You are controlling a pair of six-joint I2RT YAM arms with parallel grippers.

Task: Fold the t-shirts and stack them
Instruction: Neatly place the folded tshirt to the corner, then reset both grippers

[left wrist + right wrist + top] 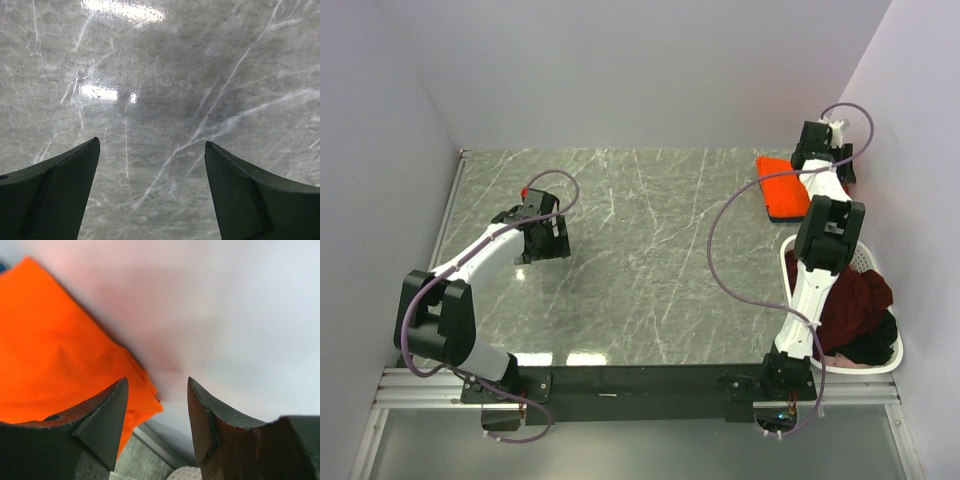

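Orange t-shirt (782, 187) (60, 350): folded, flat on the table (650, 260), just beyond the white basket (860, 368) on its far side. Maroon t-shirt (855, 300) and black t-shirt (870, 348): heaped inside the basket.

Right gripper (817, 150) (157, 385): beyond the basket, at the orange t-shirt's right edge by the wall. Jaws apart, nothing between them. Contact with the cloth cannot be determined.

Left gripper (542, 238) (152, 145): well to the left of the basket. Jaws spread wide over bare marble, holding nothing.
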